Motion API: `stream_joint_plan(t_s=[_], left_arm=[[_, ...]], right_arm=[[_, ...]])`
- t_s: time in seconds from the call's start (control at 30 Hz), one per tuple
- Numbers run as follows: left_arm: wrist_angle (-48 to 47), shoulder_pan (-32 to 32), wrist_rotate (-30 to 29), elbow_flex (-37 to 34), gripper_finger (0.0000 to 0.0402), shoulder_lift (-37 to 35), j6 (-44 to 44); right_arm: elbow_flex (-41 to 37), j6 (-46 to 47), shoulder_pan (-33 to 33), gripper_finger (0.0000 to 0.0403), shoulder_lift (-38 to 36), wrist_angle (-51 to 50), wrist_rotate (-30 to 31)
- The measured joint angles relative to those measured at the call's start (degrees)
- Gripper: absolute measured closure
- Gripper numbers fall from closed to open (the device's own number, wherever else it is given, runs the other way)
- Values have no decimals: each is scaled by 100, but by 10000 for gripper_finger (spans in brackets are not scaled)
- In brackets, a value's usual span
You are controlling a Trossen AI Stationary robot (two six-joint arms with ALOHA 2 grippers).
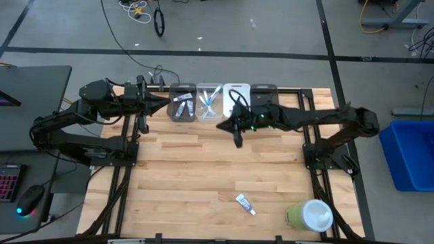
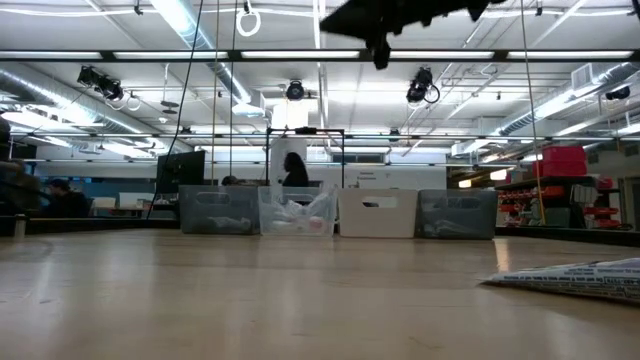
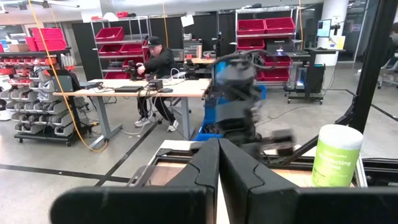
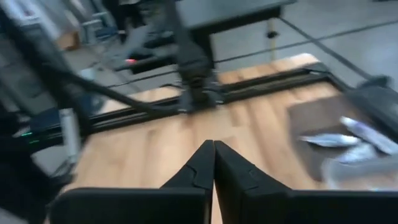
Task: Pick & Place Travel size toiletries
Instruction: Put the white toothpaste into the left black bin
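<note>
Item: toothpaste tube (image 1: 245,203), white-blue, lying flat near the table's (image 1: 190,169) front edge, toward the front right corner, apart from both arms.
Neighbour: green-and-white container (image 1: 310,215), upright at the front right corner, near the tube.
Sorted stock: four bins (image 1: 203,102) along the back edge; at least three hold toiletries.
Right gripper (image 1: 238,140): raised before the bins, fingers together, nothing held.
Left gripper (image 1: 143,126): back left corner, fingers together, empty.
Risks: descent with fingers together would shove the tube; a wide reach could topple the container.
</note>
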Motion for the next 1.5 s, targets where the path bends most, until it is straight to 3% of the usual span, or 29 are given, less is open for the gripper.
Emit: stream_joint_plan(t_s=[0.13, 0.5, 1.5], left_arm=[[-13, 2, -2, 0, 384, 1, 0], [-21, 1, -3, 0, 384, 1, 103], [2, 0, -4, 0, 384, -1, 404]], right_arm=[[0, 0, 614, 398, -150, -155, 42], [0, 97, 1754, 398, -153, -573, 1034], [-230, 998, 3306, 396, -153, -2300, 1049]])
